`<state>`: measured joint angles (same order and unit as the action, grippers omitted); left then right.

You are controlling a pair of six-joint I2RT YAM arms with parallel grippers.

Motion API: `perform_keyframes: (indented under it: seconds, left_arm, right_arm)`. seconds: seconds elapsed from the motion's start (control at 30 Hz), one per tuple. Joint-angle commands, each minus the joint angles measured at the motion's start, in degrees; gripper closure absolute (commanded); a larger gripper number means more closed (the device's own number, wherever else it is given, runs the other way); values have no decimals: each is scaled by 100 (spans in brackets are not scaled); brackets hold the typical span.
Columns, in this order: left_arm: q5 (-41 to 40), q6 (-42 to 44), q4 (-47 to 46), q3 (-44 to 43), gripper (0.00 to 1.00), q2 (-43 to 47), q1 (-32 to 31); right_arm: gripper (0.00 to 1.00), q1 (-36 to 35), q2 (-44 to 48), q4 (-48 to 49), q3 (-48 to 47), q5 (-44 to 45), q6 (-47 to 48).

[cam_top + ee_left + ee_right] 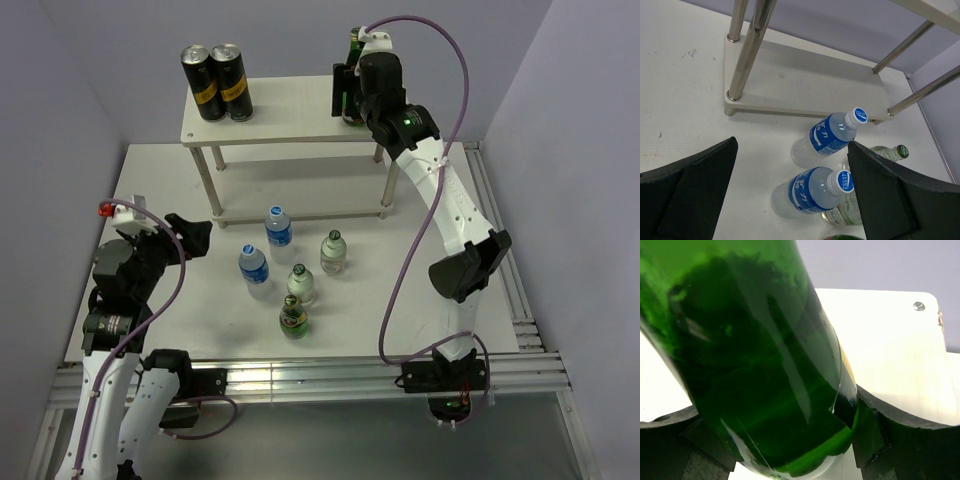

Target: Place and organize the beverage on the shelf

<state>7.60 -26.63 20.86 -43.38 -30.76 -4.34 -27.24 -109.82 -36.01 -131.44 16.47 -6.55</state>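
From above, the right gripper [348, 92] holds a green bottle [353, 45] upright at the right end of the shelf [290, 115] top board, close to its edge. Two black cans [218, 82] stand at the left end, with open board between.

Left wrist: the left gripper [792, 145] has its jaws gaping wide and holding nothing, above two water bottles [832, 135] on the surface [685, 100].

Right wrist: the jaws clamp the bottle low down, near the board's corner.

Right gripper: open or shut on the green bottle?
Shut: on the right gripper, both fingers press the green bottle, over the shelf.
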Motion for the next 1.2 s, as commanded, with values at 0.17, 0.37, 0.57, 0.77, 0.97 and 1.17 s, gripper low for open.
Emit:
perform_keyframes:
  seconds: [0.17,0.37,0.57,0.77,0.97,1.17]
  left_arm:
    - [-92,71,-91,-57,1,-35,30]
    - [-83,79,-91,-48,1,-61,30]
    - [-92,79,-91,-48,1,-61,30]
    - [-100,79,-91,-57,1,-35,30]
    - [-100,70,-100,-48,1,-17,30]
    - [-109,79,-91,-57,1,-17,38]
  right_arm:
    - [100,123,505,1279,89,392,303]
    - [100,202,795,2017,1285,655,330]
    - [100,272,822,2194,1709,735,119]
    - [80,272,1006,2291,2025,744,4]
    - [13,272,1129,2336,2289,621,-75]
    - [0,272,1217,2335,2421,498,-110]
